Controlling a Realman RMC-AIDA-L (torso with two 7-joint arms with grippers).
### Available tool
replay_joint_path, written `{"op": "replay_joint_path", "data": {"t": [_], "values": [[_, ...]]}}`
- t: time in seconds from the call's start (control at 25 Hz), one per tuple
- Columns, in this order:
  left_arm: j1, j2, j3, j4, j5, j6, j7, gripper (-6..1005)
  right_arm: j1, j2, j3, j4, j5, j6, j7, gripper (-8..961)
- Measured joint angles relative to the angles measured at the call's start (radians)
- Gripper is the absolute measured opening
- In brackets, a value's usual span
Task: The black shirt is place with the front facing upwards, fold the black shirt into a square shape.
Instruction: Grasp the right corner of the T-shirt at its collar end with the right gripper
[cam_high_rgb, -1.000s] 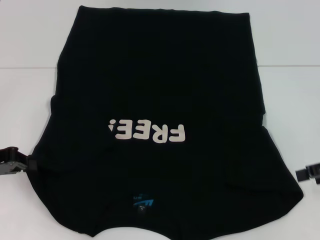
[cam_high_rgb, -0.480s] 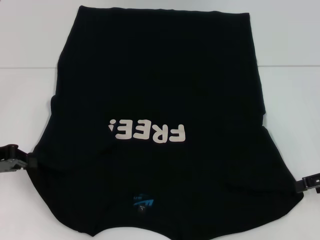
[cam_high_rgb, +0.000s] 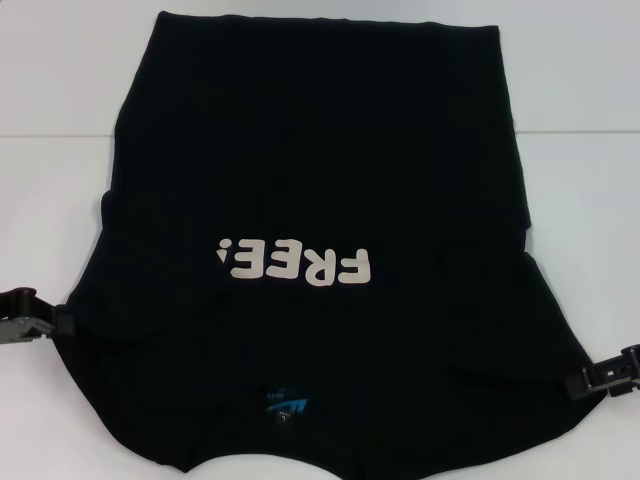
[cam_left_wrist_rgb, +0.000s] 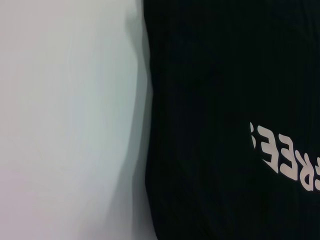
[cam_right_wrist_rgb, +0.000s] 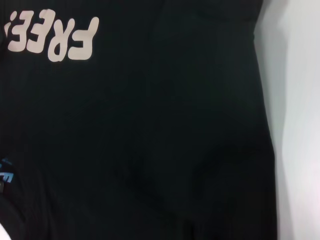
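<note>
The black shirt (cam_high_rgb: 320, 250) is lying front up on the white bench (cam_high_rgb: 60, 80), its blue neck label (cam_high_rgb: 287, 404) at the near edge and the white "FREE!" lettering (cam_high_rgb: 297, 262) reading upside down just beyond it, with the hem reaching toward the far side. At the near left, the left claw (cam_high_rgb: 55, 325) is sitting at the shirt's left edge, touching the cloth; I cannot tell whether it is apart or clamped on the fabric. At the near right, the right claw (cam_high_rgb: 582, 382) is meeting the shirt's right edge in the same way, and its state is equally unclear. The risk here is an uneven pinch: if one claw is catching only the top layer, or missing the edge, lifting would be dragging the shirt askew and bunching it, spoiling a square fold. Farther off, the body is lying mostly flat.
</note>
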Motion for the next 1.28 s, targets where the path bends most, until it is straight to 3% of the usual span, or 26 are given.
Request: {"op": "replay_joint_path", "data": {"t": [0.68, 1.28], "values": [[0.003, -0.002, 0.000, 0.000, -0.003, 0.003, 0.006, 26, 0.048, 0.025, -0.031, 0.045, 0.001, 0.005, -0.022, 789], [0.001, -0.002, 0.000, 0.000, -0.012, 0.003, 0.005, 25, 0.040, 0.010, -0.022, 0.054, 0.001, 0.019, -0.029, 778]]}}
